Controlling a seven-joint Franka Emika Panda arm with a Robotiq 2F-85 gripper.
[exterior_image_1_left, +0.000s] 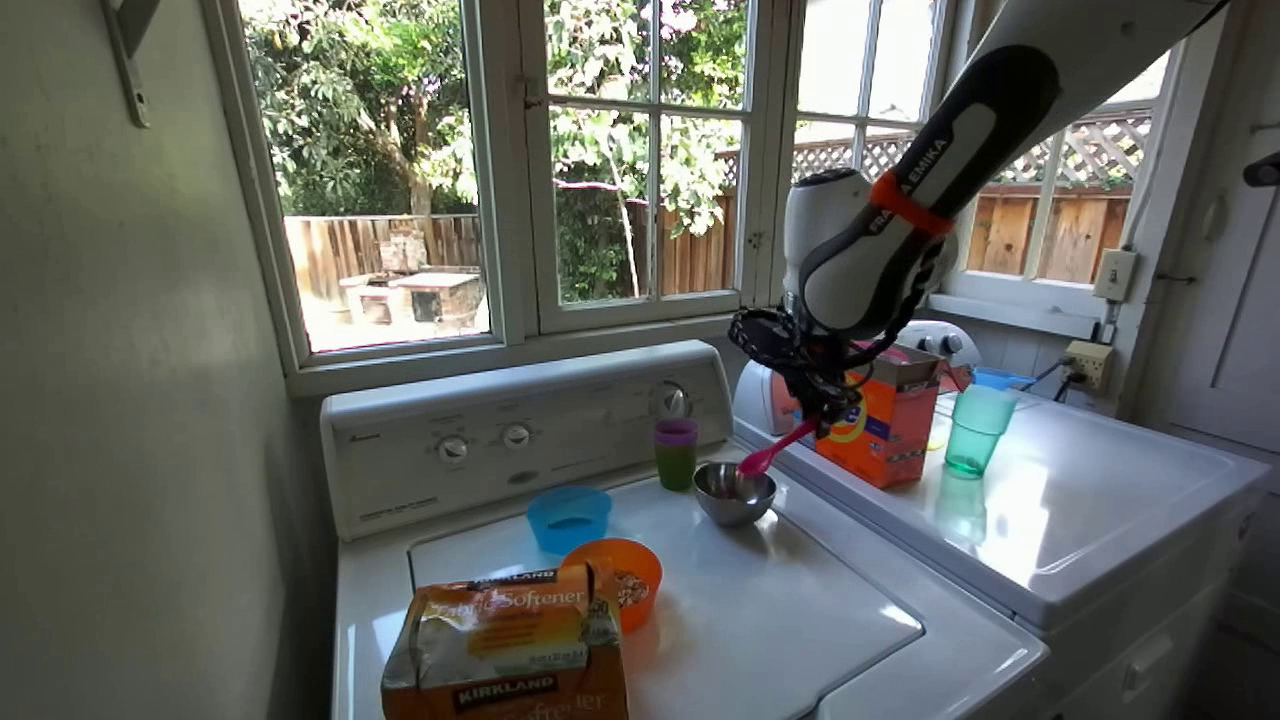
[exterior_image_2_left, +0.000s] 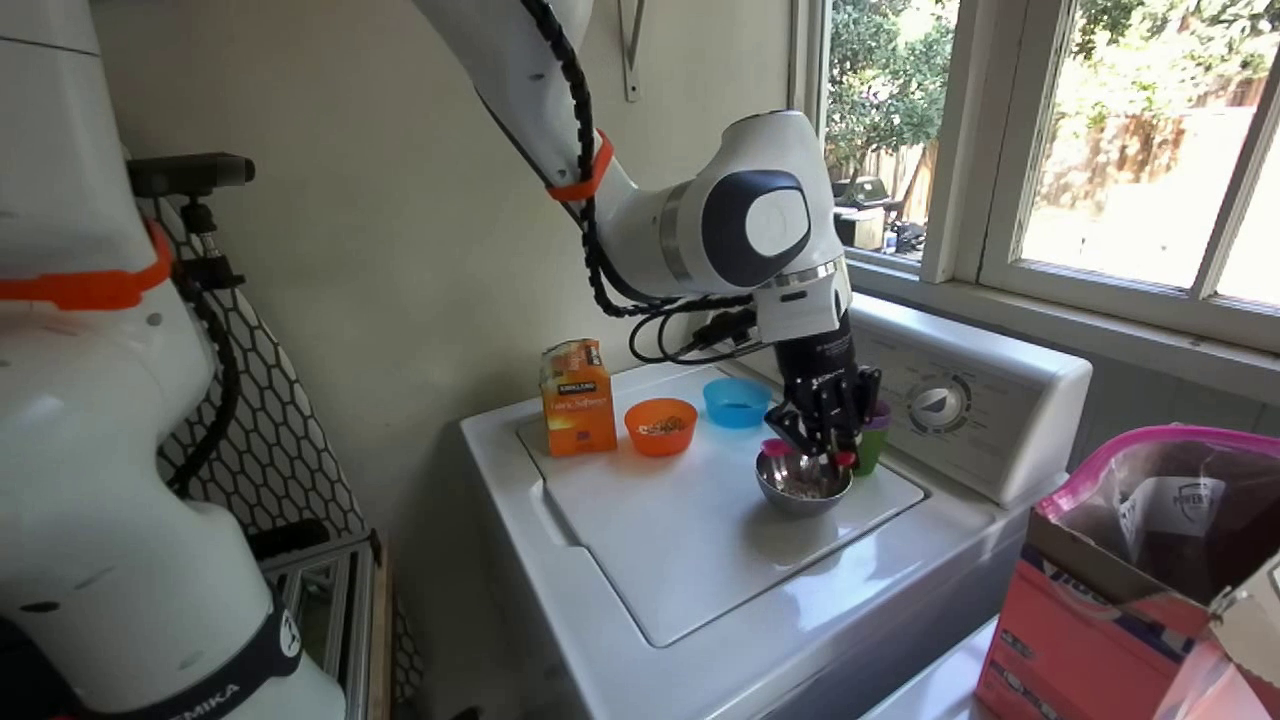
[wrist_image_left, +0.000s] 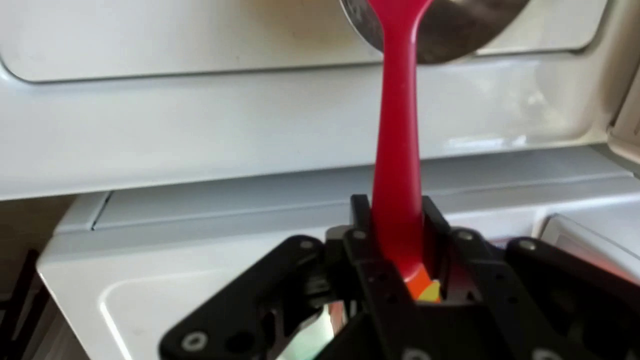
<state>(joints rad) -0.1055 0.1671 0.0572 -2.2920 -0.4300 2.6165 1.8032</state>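
My gripper (wrist_image_left: 394, 220) pinches a pink spoon (wrist_image_left: 398, 140), tilted over a metal bowl (exterior_image_1_left: 733, 507) near a rear corner of the washer lid (exterior_image_1_left: 745, 610).

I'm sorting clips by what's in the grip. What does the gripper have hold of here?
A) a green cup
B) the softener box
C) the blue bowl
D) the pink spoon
D: in the wrist view the gripper is closed on the pink spoon, whose far end shows in front of the metal bowl.
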